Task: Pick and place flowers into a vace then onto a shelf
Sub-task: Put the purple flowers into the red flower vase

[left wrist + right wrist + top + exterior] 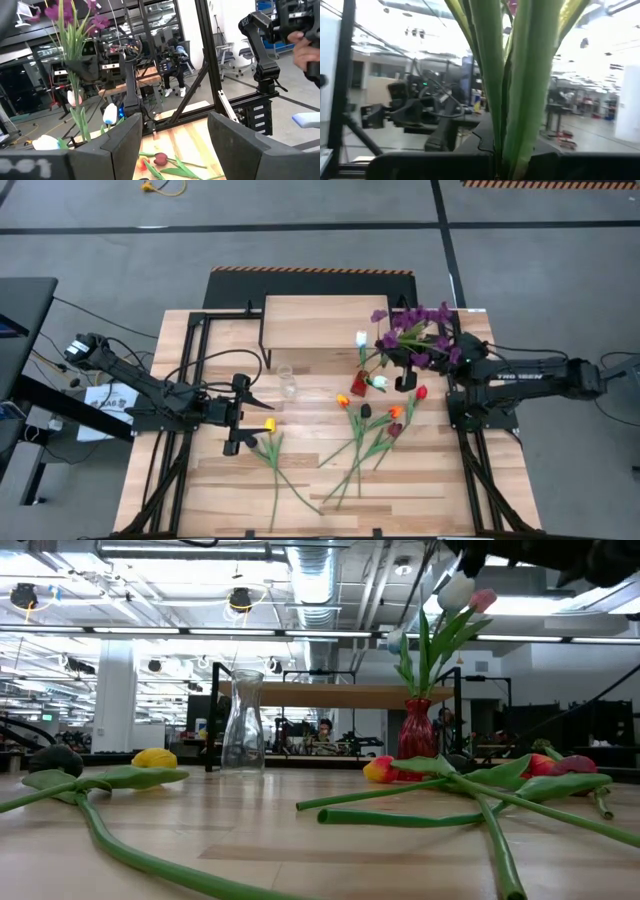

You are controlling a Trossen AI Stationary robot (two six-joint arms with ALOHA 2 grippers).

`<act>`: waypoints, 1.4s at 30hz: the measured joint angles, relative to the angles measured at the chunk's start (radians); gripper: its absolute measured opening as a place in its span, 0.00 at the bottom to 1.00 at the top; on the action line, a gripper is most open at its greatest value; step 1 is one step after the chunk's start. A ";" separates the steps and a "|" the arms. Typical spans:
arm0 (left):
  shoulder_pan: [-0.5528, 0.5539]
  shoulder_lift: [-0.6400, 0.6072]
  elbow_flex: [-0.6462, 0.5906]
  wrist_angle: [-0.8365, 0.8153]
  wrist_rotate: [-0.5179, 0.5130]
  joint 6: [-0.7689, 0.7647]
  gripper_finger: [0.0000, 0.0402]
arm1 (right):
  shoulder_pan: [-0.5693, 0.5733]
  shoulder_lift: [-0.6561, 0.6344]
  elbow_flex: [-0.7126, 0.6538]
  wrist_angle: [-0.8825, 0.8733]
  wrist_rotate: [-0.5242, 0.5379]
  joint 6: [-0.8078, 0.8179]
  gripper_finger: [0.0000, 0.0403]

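Lying scattered on slatted table [420,480]: loose tulips [365,442], yellow-headed tulip [269,425] near left gripper [243,415], whose jaws stand wide, empty, above table. Purple sprig [420,330] with green stems [512,90] clamped in right gripper [408,370], jaws closed on it, above red vase [416,729] holding white and pink tulips. Clear glass vase [243,727] upright, empty, beside shelf [312,322] at table's far edge.
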 joint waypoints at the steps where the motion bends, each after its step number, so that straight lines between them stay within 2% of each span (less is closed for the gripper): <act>1: 0.000 0.000 0.000 0.000 -0.001 0.000 0.55 | -0.010 0.000 -0.008 0.007 -0.008 0.012 0.00; 29: 0.000 0.000 0.000 0.001 -0.008 0.003 0.55 | -0.020 0.004 -0.034 -0.186 0.033 0.038 0.00; 42: 0.000 0.000 0.000 0.004 -0.008 0.003 0.55 | -0.040 0.119 -0.034 -0.135 0.029 0.057 0.00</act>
